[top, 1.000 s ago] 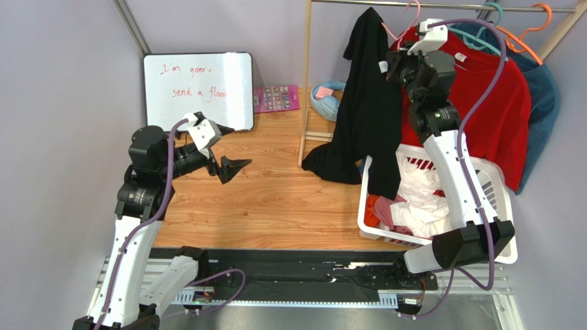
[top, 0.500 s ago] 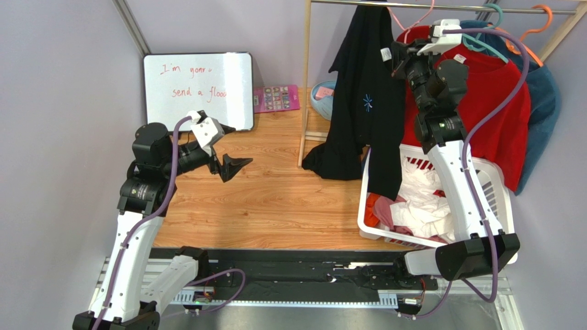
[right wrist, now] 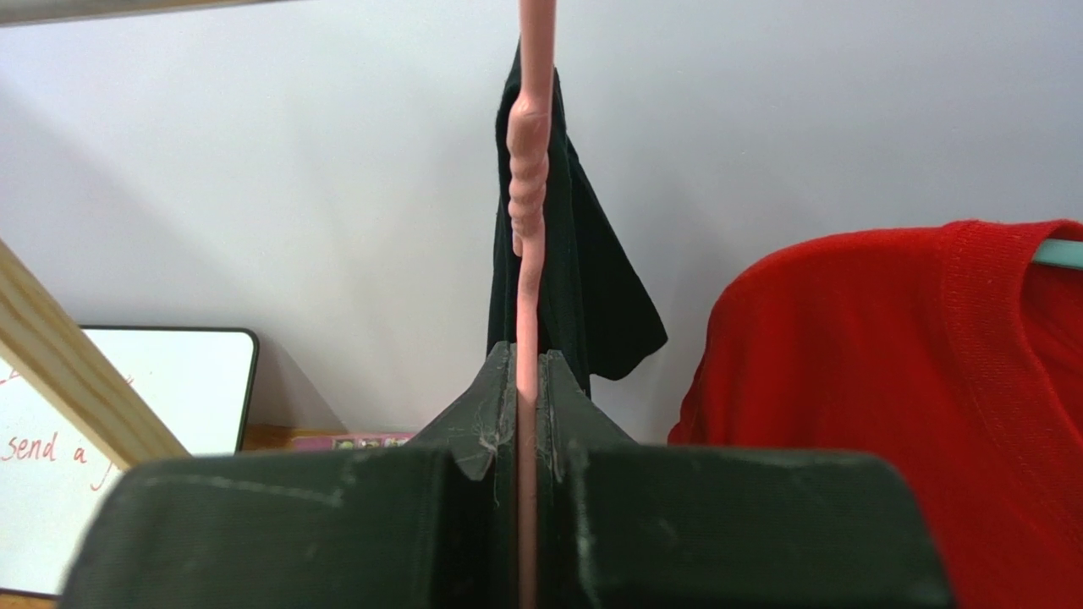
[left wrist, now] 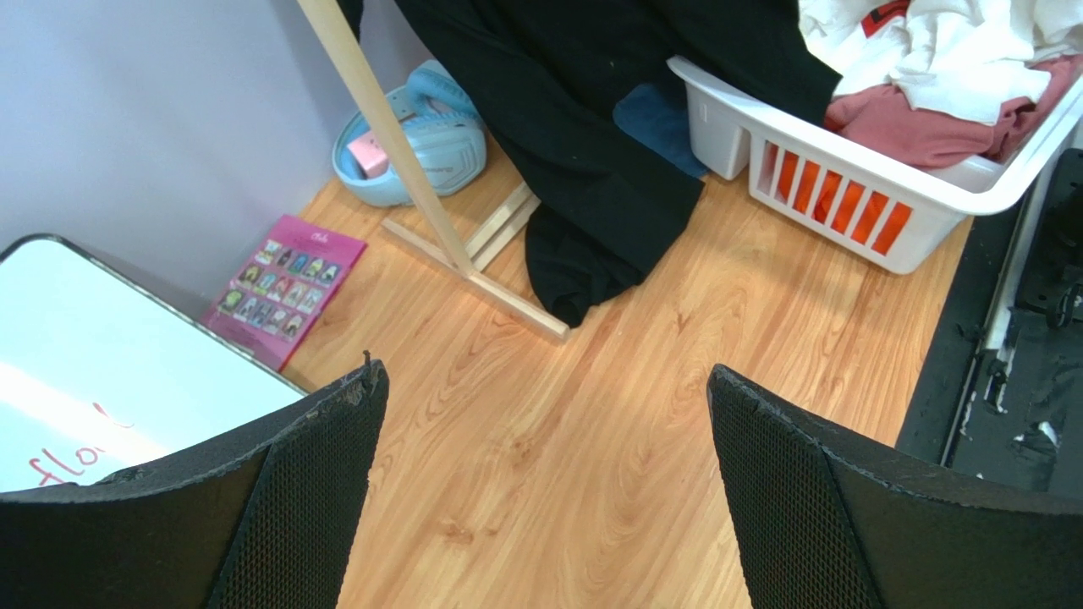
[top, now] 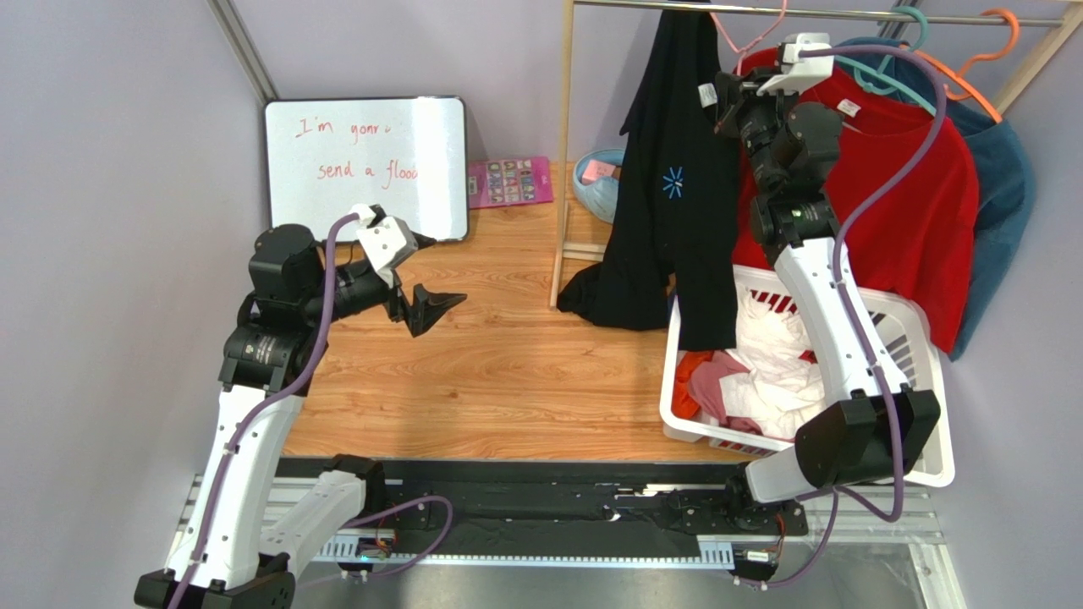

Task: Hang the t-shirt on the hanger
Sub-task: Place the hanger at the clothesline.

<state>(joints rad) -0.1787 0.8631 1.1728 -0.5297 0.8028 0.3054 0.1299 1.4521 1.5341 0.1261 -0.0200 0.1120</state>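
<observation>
Black short-sleeved t-shirt (top: 680, 241) w/ a small blue chest mark (top: 670, 184) was found hung from the thin pink wire hanger (right wrist: 525, 190), high at the rail of the wooden rack (top: 563, 152). Its lower end trailed onto the wood-grain table (top: 509, 368) by the rack foot and over the left rim of the basket.

Changes, left to right:
- The left gripper (top: 426, 308) was barely shifted vs. 1 s earlier. It was held high over the table, fingers spread wide, nothing between them.
- The t-shirt was raised a little and turned. 1 s earlier only plain black cloth was shown to the top cam; now the blue mark was faced toward it and the cloth's top was brought up by the rail.
- The right gripper (right wrist: 519, 381) was lifted slightly vs. 1 s earlier and brought back left vs. 0.5 s earlier. Its fingers were pinched tight on the hanger's wire just below the twisted neck.

Judged from this, the dressing step looked approx. done and the hanger was being offered to the rail. It could not be told whether the hook was over the rail or both shoulders were seated, as the cloth was bunched to one side.

Counts, left to right:
- 2 arms, 2 grippers
- 1 whiteboard (top: 362, 165) w/ red writing
- 1 pink card (top: 509, 182)
- 1 pale-blue object (left wrist: 426, 133) by the rack post
- 1 rack
- 3 hung garments: black, red t-shirt (top: 915, 190), teal-blue shirt (top: 1007, 178)
- 3 hangers: pink, teal hanger (top: 886, 79), orange hanger (top: 960, 83)
- 1 white slatted laundry basket (top: 670, 381) w/ mixed white and red-pink cloth
</observation>
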